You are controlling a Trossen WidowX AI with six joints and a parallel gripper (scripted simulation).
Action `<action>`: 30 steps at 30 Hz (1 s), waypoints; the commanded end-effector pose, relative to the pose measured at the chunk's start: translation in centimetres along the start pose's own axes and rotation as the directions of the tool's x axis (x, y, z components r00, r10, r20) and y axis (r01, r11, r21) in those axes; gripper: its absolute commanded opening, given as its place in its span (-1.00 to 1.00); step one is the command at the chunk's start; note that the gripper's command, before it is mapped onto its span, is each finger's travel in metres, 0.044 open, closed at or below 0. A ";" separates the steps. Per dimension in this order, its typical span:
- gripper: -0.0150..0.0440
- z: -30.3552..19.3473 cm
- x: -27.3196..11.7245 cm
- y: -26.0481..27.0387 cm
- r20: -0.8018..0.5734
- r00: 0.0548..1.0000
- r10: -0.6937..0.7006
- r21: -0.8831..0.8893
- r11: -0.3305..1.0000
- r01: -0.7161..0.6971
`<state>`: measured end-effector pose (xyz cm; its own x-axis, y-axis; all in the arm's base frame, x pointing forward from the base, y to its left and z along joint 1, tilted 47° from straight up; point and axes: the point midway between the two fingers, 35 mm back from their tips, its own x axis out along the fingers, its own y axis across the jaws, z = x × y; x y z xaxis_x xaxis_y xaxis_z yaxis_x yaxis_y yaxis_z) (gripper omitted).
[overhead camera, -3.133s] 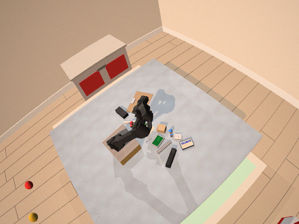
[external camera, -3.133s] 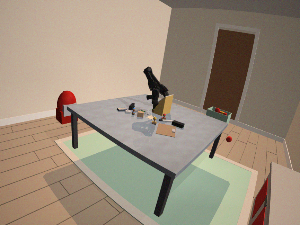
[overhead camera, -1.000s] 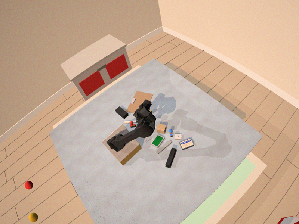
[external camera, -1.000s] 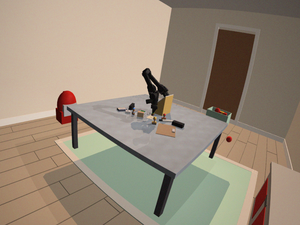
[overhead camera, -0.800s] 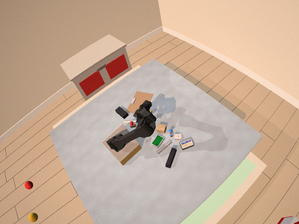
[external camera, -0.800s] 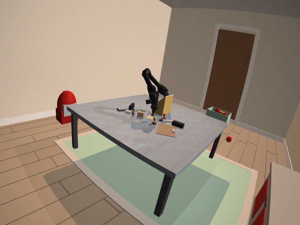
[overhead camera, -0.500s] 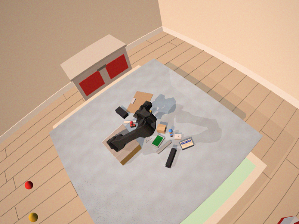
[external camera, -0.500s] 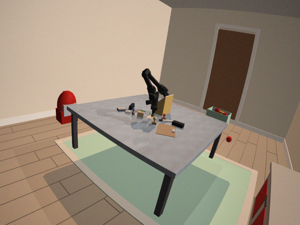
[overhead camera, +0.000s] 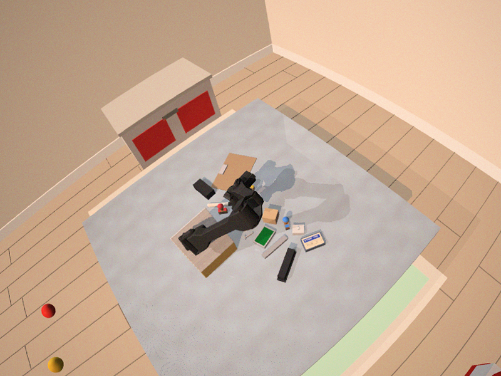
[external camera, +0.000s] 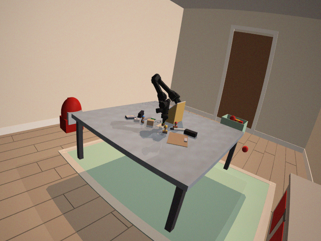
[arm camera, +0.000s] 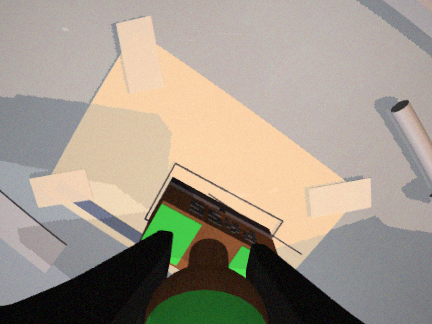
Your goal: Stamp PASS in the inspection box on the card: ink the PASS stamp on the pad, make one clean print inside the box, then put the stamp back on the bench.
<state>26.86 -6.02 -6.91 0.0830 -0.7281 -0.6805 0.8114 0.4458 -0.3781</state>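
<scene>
In my wrist view, left to right: pale tape [arm camera: 62,188] at one corner of the cream paper card [external camera: 159,126] [arm camera: 215,120], then my hand [overhead camera: 242,188] [external camera: 163,122] [arm camera: 210,252], closed on a brown wooden stamp with a green-topped knob [external camera: 162,124] [arm camera: 207,306]. I have it over the card, near the middle of the bench [overhead camera: 183,312] [external camera: 207,145] [arm camera: 270,30], away from every edge. PASS seems to be lettered on its block.

I judge I'm lining up the print, with inking probably done at the green ink pad in its pale tray [overhead camera: 265,236] [external camera: 152,119]. The block overlaps the thin black outline of the inspection box [arm camera: 229,192], so next I should square it inside, lower straight down, press once without sliding, and lift straight off. A tilt could smear it.

The stamp's underside is hidden, so I can't tell whether it's inked or touching the paper. The block covers part of the box; my fingers and the frame's bottom edge cut off the card's near end. From the top, my own arm hides the stamp. Rightmost lies a white cylinder [overhead camera: 216,204] [external camera: 178,129] [arm camera: 417,135], cut by the frame.
</scene>
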 end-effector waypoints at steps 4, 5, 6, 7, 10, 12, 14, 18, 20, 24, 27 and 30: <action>-0.49 -0.1 0.1 -0.1 0.004 1.000 -0.003 -0.009 1.000 0.003; -0.49 -0.1 0.1 -0.1 0.004 1.000 -0.003 -0.009 1.000 0.003; -0.49 -0.1 0.2 -0.1 0.004 1.000 -0.003 -0.009 1.000 0.003; -0.49 -0.1 0.2 -0.1 0.004 1.000 -0.002 -0.009 1.000 0.003; -0.49 -0.1 0.3 -0.1 0.004 1.000 -0.002 -0.009 1.000 0.002; -0.49 -0.1 0.3 -0.1 0.004 1.000 -0.002 -0.009 1.000 0.003; -0.49 -0.1 0.3 -0.1 0.004 1.000 -0.002 -0.009 1.000 0.003; -0.49 -0.1 0.4 -0.1 0.004 1.000 -0.003 -0.009 1.000 0.003; -0.49 -0.1 0.5 -0.1 0.004 1.000 -0.003 -0.009 1.000 0.003; -0.49 -0.1 0.5 -0.1 0.004 1.000 -0.003 -0.009 1.000 0.003; -0.49 -0.1 0.5 -0.1 0.004 1.000 -0.003 -0.009 1.000 0.003; -0.49 -0.1 0.5 -0.1 0.004 1.000 -0.003 -0.009 1.000 0.003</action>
<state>26.76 -6.35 -7.25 0.0823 -0.7286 -0.6800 0.8088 0.4475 -0.3816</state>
